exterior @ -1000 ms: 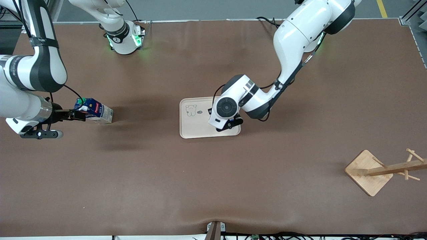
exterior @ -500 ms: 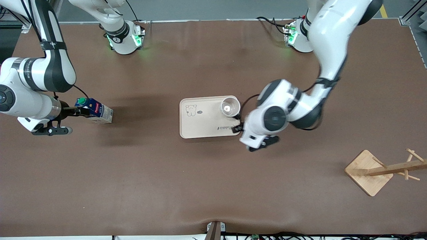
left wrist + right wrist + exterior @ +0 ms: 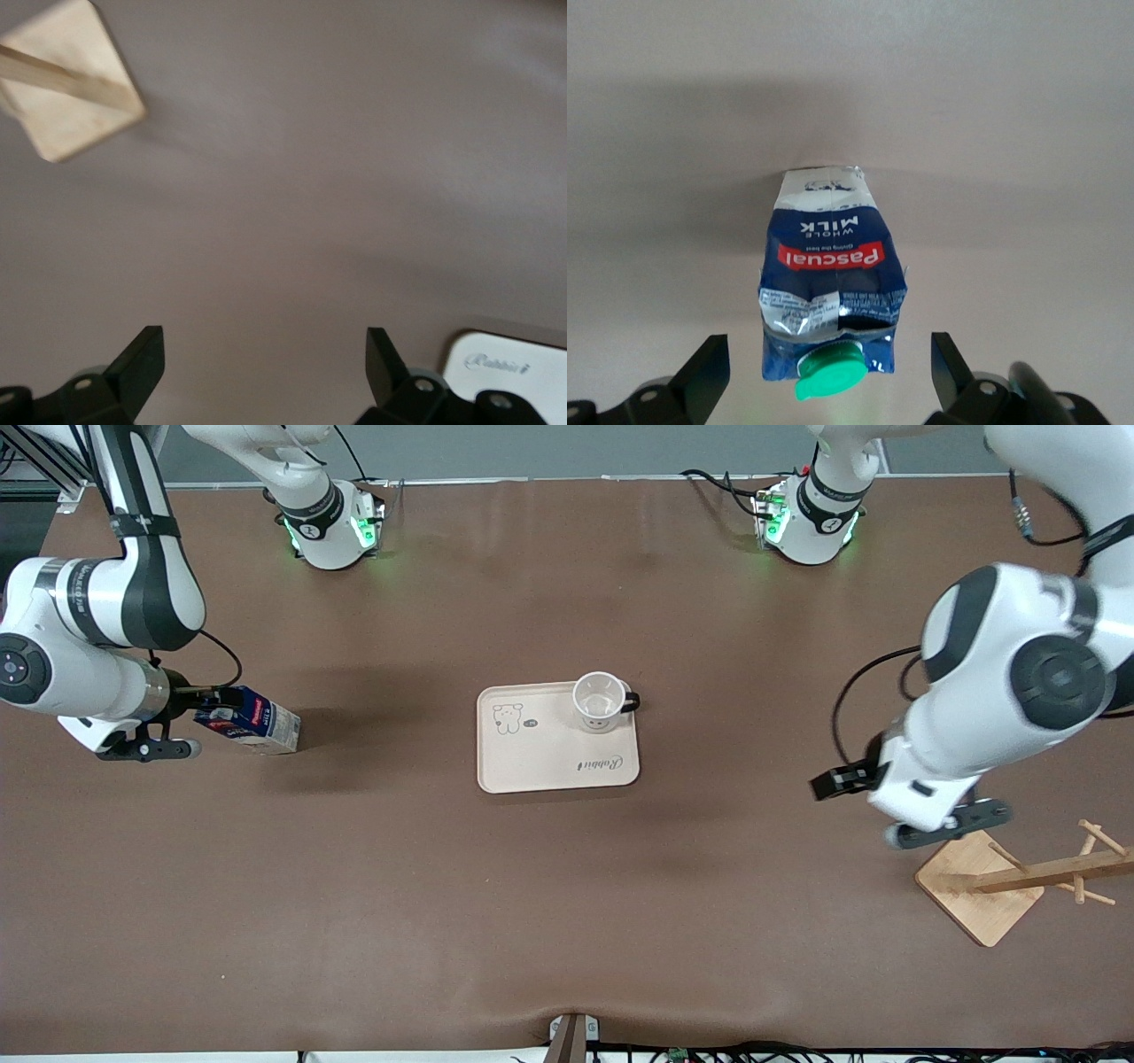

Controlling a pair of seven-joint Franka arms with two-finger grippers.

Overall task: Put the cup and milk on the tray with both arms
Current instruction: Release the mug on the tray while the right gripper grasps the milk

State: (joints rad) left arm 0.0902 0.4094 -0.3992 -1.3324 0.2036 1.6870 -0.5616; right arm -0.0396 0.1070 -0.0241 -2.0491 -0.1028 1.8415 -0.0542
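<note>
The white cup (image 3: pixel 601 701) stands upright in a corner of the cream tray (image 3: pixel 540 757), its black handle toward the left arm's end. The dark-blue milk (image 3: pixel 261 724) stands on the table toward the right arm's end. My right gripper (image 3: pixel 211 701) is open, with its fingers on either side of the milk's top. In the right wrist view the milk (image 3: pixel 831 266) and its green cap (image 3: pixel 830 374) sit between the spread fingers of the gripper (image 3: pixel 828 367), with gaps on both sides. My left gripper (image 3: pixel 834 782) is open and empty (image 3: pixel 266 359), over bare table between tray and rack.
A wooden rack with a square base (image 3: pixel 979 884) and pegs stands near the left arm's end, close under the left hand; it also shows in the left wrist view (image 3: pixel 71 84). A corner of the tray (image 3: pixel 514 372) shows there too.
The left gripper let go of the cup on the tray and swung away toward the rack. The right gripper has moved in around the milk's top.
</note>
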